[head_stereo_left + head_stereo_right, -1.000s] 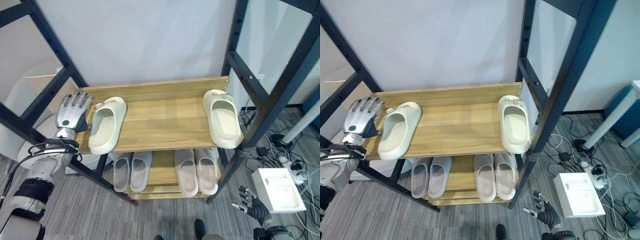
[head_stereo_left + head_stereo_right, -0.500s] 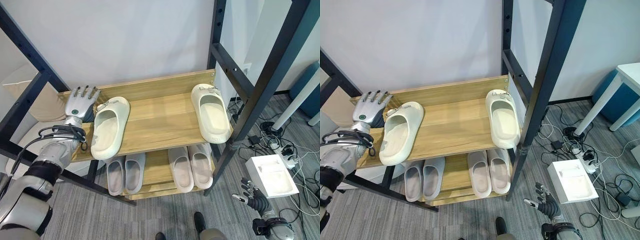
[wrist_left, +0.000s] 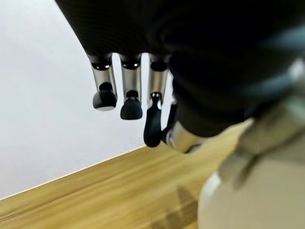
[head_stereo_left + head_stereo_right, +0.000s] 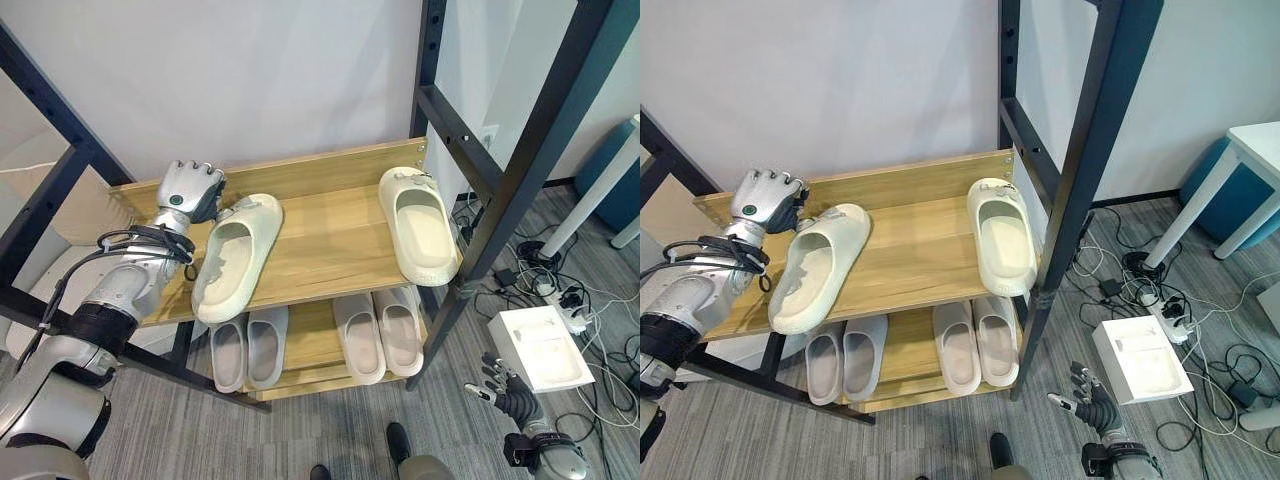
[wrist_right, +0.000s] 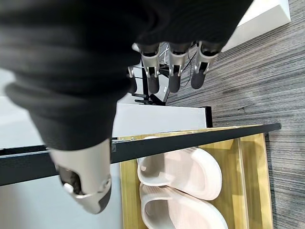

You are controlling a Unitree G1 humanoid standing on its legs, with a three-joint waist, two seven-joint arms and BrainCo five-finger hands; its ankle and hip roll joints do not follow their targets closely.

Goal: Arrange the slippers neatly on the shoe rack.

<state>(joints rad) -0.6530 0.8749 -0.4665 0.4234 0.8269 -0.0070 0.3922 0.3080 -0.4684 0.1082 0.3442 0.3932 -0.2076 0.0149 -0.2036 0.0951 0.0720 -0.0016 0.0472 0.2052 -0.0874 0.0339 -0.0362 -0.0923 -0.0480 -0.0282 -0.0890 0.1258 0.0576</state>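
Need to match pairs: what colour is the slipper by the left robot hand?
Cream slipper, clearest in the left eye view.

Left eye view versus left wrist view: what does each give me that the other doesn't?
Left eye view alone: the whole rack, the right slipper at the top shelf's right end, two pairs on the lower shelf, the right hand low by the floor, a white box.
Left wrist view alone: a close look at the fingers, hanging above the board with nothing in them.
Both: the left hand, the left slipper beside it, the top shelf, the wall.
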